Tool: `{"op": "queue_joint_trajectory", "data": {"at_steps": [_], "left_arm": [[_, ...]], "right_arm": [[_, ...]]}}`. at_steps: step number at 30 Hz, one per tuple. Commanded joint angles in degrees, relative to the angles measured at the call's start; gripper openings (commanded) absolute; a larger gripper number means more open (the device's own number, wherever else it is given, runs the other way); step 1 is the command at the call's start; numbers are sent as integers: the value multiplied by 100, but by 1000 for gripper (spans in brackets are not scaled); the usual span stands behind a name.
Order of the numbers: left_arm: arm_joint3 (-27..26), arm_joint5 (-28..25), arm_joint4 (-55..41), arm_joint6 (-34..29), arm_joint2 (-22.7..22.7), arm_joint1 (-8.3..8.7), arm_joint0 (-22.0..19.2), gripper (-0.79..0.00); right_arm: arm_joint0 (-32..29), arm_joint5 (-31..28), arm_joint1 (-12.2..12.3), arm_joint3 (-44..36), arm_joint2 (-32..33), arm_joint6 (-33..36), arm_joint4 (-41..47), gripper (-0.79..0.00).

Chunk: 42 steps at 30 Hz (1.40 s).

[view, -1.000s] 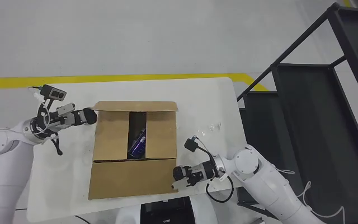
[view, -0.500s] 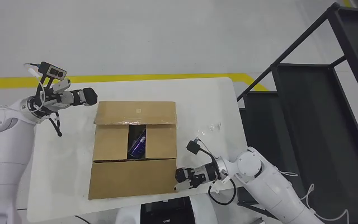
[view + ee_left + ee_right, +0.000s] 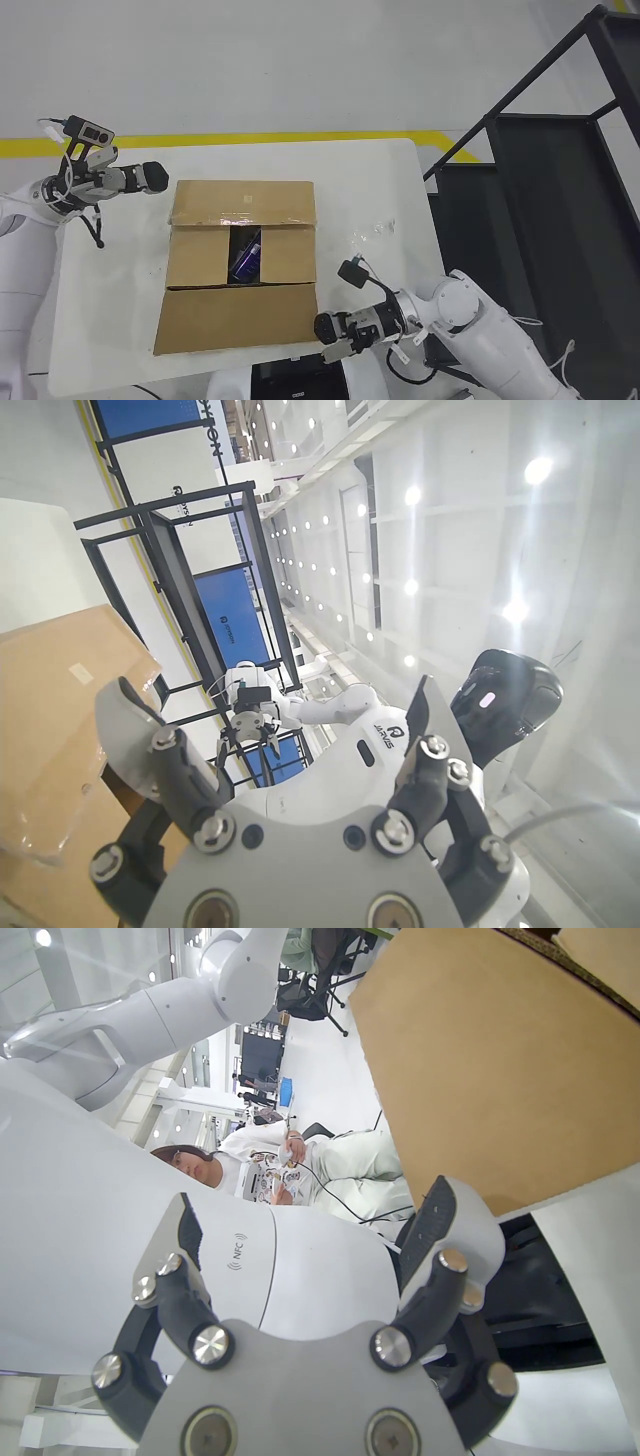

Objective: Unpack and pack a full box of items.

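A brown cardboard box (image 3: 205, 255) stands in the middle of the white table (image 3: 370, 180). Its top flaps lie almost closed, and a narrow gap between them shows a dark blue item (image 3: 247, 258) inside. My left gripper (image 3: 152, 176) hovers just off the box's far left corner, open, with nothing between its fingers (image 3: 135, 710); the box (image 3: 50, 710) lies beside one of them. My right gripper (image 3: 325, 328) is open and empty at the box's near right corner, next to the front flap (image 3: 475, 1078).
A scrap of clear plastic (image 3: 375, 230) lies on the table right of the box. A black metal stair frame (image 3: 540, 190) stands beyond the table's right edge. A yellow floor line (image 3: 250, 140) runs behind the table. The right gripper is close to the table's front edge.
My left gripper has drawn back from the box's left side toward the far left corner. The far flap now lies flatter over the top. My right gripper has slid toward the table's front edge.
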Motion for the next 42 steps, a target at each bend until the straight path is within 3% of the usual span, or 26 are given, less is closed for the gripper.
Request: {"op": "queue_joint_trajectory", "data": {"at_steps": [1,6,14,21,29,42], "left_arm": [[0,0,0,0,0,0,0,0],[-120,146,54,110,-19,13,120,0],[-777,487,412,-27,-252,227,853,0],[-1017,328,598,-27,-136,464,1297,0],[-815,140,268,-27,44,634,1276,0],[-803,28,48,-27,252,852,1164,0]], "right_arm": [[-11,59,-7,-12,-8,-194,145,0],[31,217,-27,-14,-34,-590,512,0],[212,360,-52,203,48,-1085,825,0],[357,850,-102,399,78,-1861,1062,0],[951,1428,-277,938,-387,-2656,1275,0],[1702,1397,-549,1953,-840,-3159,1630,0]]}}
